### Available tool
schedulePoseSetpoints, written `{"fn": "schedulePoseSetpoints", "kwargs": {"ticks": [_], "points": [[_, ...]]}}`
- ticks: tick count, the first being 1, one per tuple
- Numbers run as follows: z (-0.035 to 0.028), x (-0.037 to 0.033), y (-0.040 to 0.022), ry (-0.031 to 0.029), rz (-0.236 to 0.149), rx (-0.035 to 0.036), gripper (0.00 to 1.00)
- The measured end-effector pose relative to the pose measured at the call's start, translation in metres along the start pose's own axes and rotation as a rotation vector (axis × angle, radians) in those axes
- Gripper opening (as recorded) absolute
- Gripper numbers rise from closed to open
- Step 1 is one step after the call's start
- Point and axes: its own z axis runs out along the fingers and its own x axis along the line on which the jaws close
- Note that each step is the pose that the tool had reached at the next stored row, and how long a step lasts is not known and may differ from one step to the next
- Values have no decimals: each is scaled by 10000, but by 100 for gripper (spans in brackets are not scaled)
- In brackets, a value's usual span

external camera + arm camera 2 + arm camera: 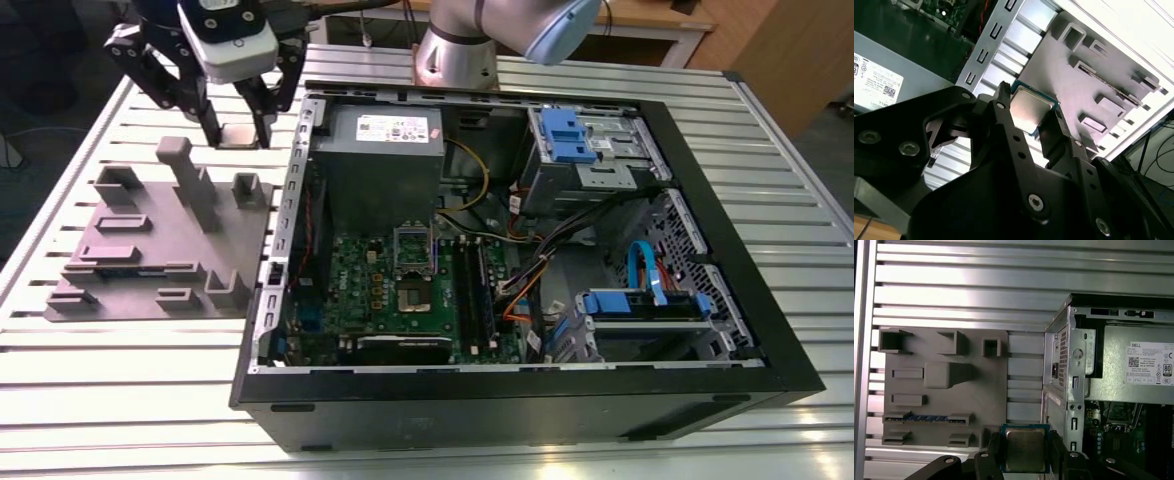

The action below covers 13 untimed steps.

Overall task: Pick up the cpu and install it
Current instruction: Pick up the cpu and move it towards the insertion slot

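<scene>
Already the gripper is clamped on the cpu, held above the tray; seating it in the motherboard socket remains.

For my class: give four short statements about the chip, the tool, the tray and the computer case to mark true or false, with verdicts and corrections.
1. The tool is shut on the chip. True.
2. The grey tray lies on the exterior view's left of the computer case. True.
3. The chip rests flat on the tray. False: the tool holds it up, off the tray.
4. The computer case is closed all round. False: it lies with one side open, so the parts inside show.
</scene>
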Motion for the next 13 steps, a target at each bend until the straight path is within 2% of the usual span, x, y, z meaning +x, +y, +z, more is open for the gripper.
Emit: {"fn": "schedulePoseSetpoints", "kwargs": {"ticks": [13], "points": [[-3, -210, -10, 1, 0, 0, 47]]}}
